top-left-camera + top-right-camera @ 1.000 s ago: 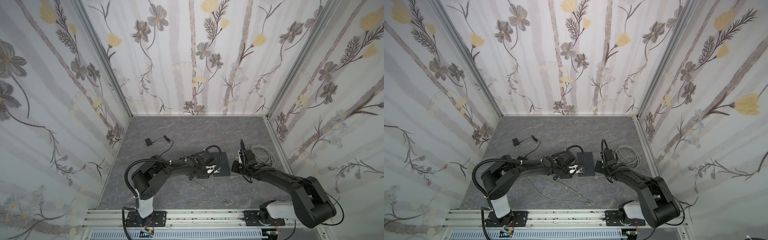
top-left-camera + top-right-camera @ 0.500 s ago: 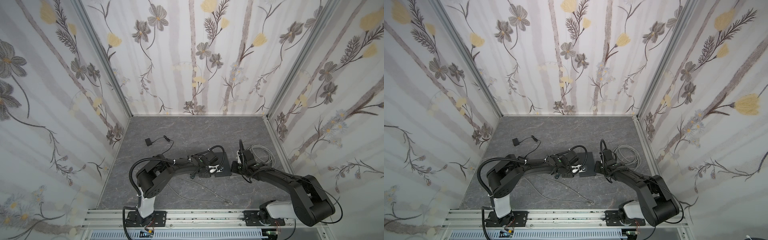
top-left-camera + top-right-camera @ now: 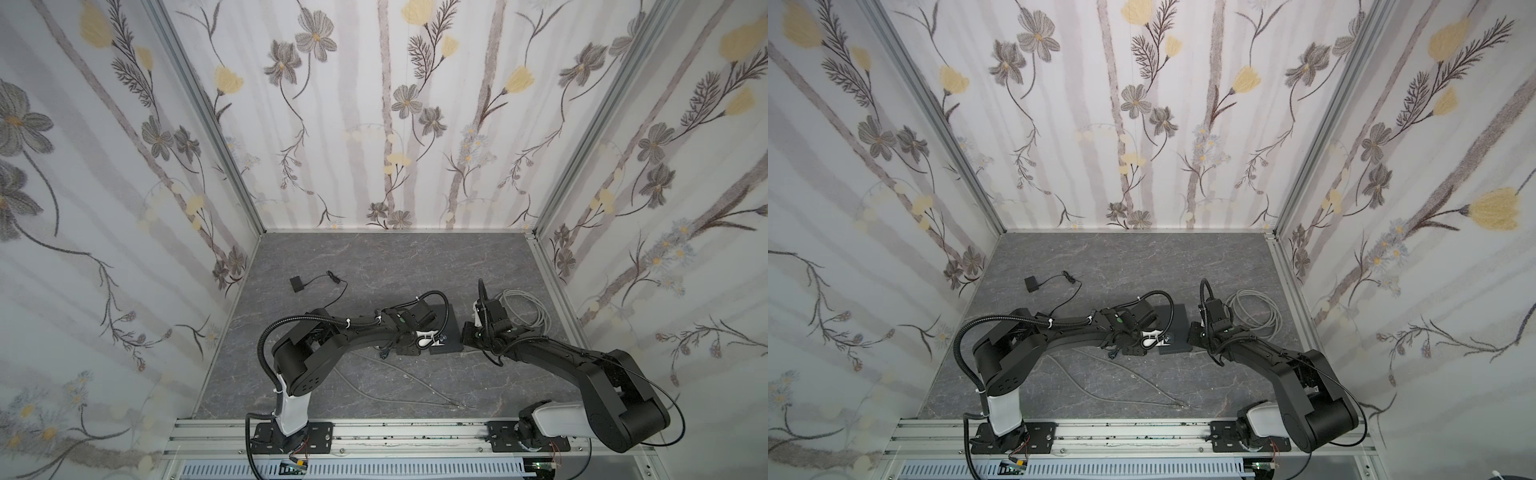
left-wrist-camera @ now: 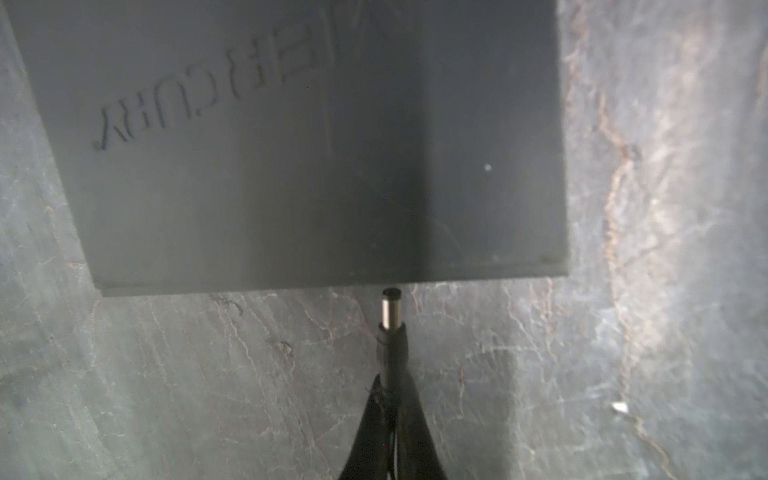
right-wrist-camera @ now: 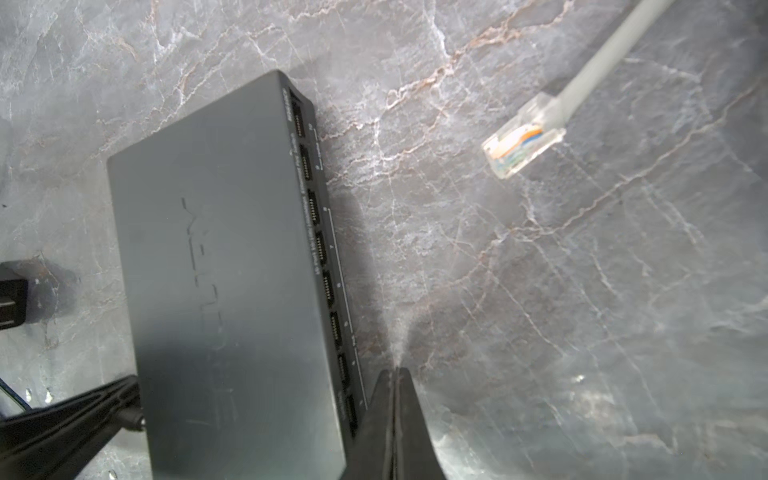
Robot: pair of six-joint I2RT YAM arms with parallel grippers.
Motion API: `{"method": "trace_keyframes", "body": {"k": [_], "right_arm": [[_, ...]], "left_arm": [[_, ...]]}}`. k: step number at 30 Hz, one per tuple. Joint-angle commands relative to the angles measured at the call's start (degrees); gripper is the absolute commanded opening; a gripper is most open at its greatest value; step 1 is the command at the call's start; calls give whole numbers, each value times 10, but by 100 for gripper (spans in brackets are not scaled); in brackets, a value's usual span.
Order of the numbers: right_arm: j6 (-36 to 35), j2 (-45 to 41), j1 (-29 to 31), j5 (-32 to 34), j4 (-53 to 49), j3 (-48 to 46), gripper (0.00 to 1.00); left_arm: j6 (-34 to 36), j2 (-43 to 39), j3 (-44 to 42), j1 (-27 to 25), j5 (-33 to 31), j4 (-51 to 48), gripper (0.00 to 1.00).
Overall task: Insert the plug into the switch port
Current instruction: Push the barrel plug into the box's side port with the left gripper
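Grey marble tabletop [image 4: 166, 395]: left jaws pinch the plug [image 4: 391, 332], its tip at the switch [image 4: 291, 145] edge; right jaws pressed together.

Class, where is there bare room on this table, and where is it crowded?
Free: the far strip of table between back wall and switch. Crowded: around the switch, with the coiled cable beside it and a loose cable in front.

The left arm [image 3: 357, 338] and right arm [image 3: 552, 353] are made of matte black links on white base segments [image 3: 293, 409]. A ribbed black hose [image 3: 262, 332] is fastened to the left arm with white ties [image 3: 348, 321]. The right gripper [image 5: 397, 374] is formed of black tapered fingers.
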Motion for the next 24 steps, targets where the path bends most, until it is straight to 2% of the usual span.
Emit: {"method": "trace_keyframes", "body": {"k": [1, 9, 24], "right_arm": [[4, -4, 1, 0, 24, -2, 6], [17, -8, 5, -5, 32, -7, 5], [40, 1, 34, -31, 55, -10, 5]], "left_arm": [[14, 0, -10, 0, 46, -133, 0], [10, 9, 10, -2, 63, -170, 0], [-22, 57, 48, -5, 24, -186, 0]]}}
